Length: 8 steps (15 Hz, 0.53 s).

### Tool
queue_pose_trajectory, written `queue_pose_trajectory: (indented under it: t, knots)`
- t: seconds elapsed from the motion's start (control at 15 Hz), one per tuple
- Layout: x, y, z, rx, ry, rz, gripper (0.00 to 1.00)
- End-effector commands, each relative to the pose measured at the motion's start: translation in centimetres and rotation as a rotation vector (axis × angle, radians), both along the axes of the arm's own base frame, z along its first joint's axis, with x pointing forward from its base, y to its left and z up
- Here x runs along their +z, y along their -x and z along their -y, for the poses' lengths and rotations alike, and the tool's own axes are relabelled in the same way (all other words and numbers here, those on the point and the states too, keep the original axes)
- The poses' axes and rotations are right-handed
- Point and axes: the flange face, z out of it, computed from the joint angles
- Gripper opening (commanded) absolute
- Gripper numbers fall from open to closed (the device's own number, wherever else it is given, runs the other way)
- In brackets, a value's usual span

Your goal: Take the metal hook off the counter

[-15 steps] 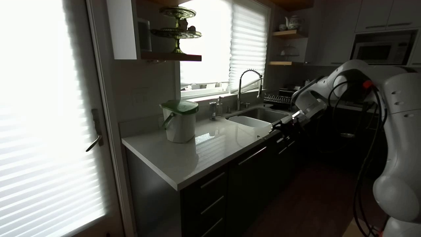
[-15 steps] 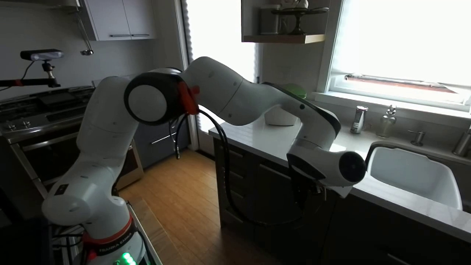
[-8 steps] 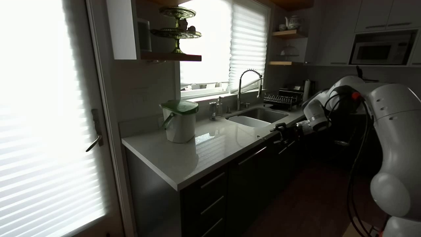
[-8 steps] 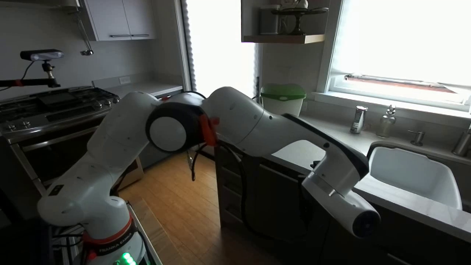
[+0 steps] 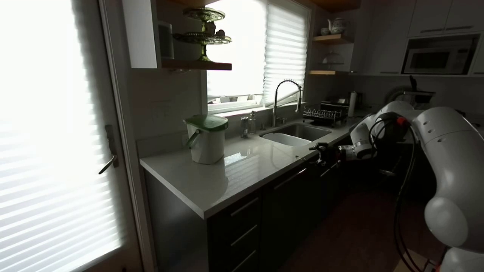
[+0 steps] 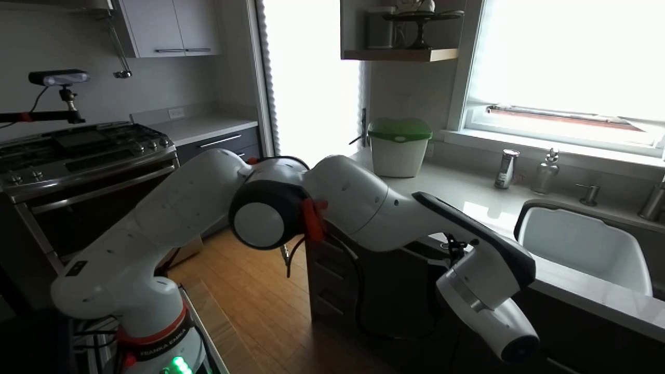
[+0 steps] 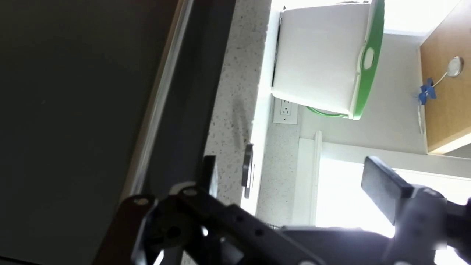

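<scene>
The metal hook (image 7: 248, 167) is a small, thin dark-grey piece lying at the front edge of the counter (image 7: 239, 92). It shows tiny on the counter (image 5: 196, 185) in an exterior view, as a metal hook (image 5: 297, 157) left of the fingertips. My gripper (image 7: 296, 180) is wide open and empty. In the wrist view the hook appears between the fingers, nearer the left one, apart from both. In an exterior view the gripper (image 5: 314, 155) is level at the counter's front edge. In an exterior view the arm partly hides the gripper (image 6: 455, 248).
A white bucket with a green lid (image 5: 207, 139) stands on the counter toward its end. The sink holds a white basin (image 5: 287, 139) beside the arched faucet (image 5: 275, 105). A can (image 6: 506, 169) and soap bottle (image 6: 546, 171) stand behind. A wooden shelf (image 6: 400, 54) hangs above.
The arm has lowered in both exterior views. The gripper has turned from slanting to level at the counter's edge. The bucket, earlier covered by the arm, now shows in full. The hook has not moved.
</scene>
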Motion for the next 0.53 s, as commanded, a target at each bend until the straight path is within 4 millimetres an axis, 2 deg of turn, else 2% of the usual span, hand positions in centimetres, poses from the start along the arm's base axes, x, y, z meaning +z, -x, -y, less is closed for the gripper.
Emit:
queue_pose_trajectory:
  t: [0.0,0.27,0.33,0.4,0.47]
  knots:
    - [-1.1,-2.0,-0.3,0.007,-0.022,0.023,1.0]
    - [-1.6,-3.3,-1.1,0.018,-0.036,0.015,1.0]
    - [-1.6,-3.5,-1.2,0.024,-0.043,0.012,0.95]
    - [-1.6,-3.7,-1.2,0.027,-0.046,0.01,0.86]
    - [-1.7,-3.8,-1.2,0.029,-0.051,0.0,0.71]
